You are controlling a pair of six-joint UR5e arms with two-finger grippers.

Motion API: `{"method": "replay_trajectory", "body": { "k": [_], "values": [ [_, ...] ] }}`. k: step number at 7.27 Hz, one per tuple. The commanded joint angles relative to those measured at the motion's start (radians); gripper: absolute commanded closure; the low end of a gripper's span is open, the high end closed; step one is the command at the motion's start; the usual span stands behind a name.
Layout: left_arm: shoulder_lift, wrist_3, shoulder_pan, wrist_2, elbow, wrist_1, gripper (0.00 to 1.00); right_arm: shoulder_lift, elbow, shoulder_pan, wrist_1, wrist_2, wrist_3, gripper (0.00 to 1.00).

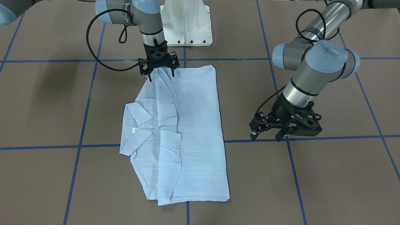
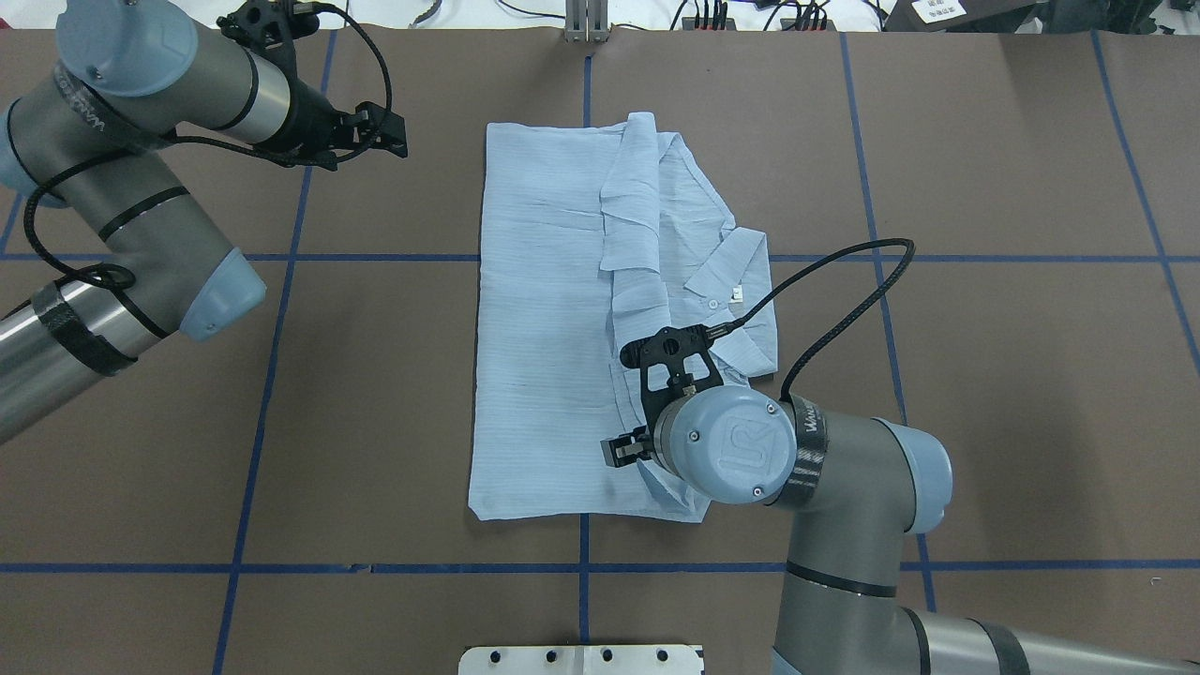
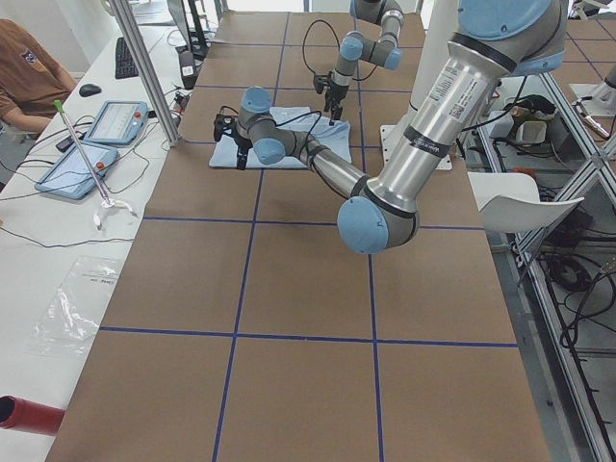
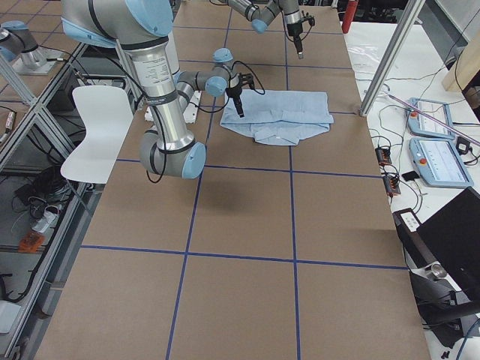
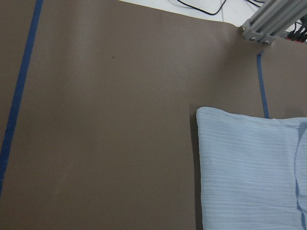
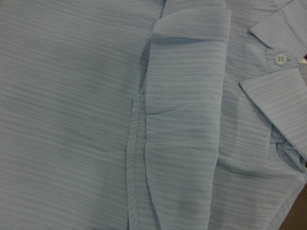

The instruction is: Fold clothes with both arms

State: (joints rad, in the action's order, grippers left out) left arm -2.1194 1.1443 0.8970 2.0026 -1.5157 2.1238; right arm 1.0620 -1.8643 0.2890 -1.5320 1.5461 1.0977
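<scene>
1. Shirt (image 1: 193, 131) lies part-folded at the middle of the table (image 1: 312, 187). Its collar (image 1: 137, 125) points toward the robot's right, and a folded-in strip (image 1: 168, 125) runs along its middle.
2. Right gripper (image 1: 162, 77) stands over the shirt's robot-side edge, jaws apart and gripping nothing. Contact with the cloth cannot be told.
3. Left gripper (image 1: 265, 137) hangs beside the shirt, clear of it, jaws apart and empty.
4. Risk: pinching only the top layer would likely peel the strip open.
5. Risk: a lift from one side alone would likely skew the fold and drag the collar.
</scene>
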Motion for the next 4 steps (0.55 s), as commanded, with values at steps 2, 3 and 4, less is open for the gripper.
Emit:
{"method": "replay_trajectory", "body": {
  "k": [2, 3, 4],
  "values": [
    [0.007, -0.001, -0.006, -0.002, 0.008, 0.011, 0.0, -0.001, 0.042, -0.028, -0.005, -0.034, -0.07, 0.0],
    [0.007, 0.0, -0.007, -0.002, 0.008, 0.011, 0.0, -0.001, 0.047, -0.03, -0.005, -0.034, -0.071, 0.0],
    [0.009, 0.0, -0.009, -0.002, 0.009, 0.011, 0.0, 0.001, 0.057, -0.033, -0.005, -0.034, -0.071, 0.0]
  ]
}}
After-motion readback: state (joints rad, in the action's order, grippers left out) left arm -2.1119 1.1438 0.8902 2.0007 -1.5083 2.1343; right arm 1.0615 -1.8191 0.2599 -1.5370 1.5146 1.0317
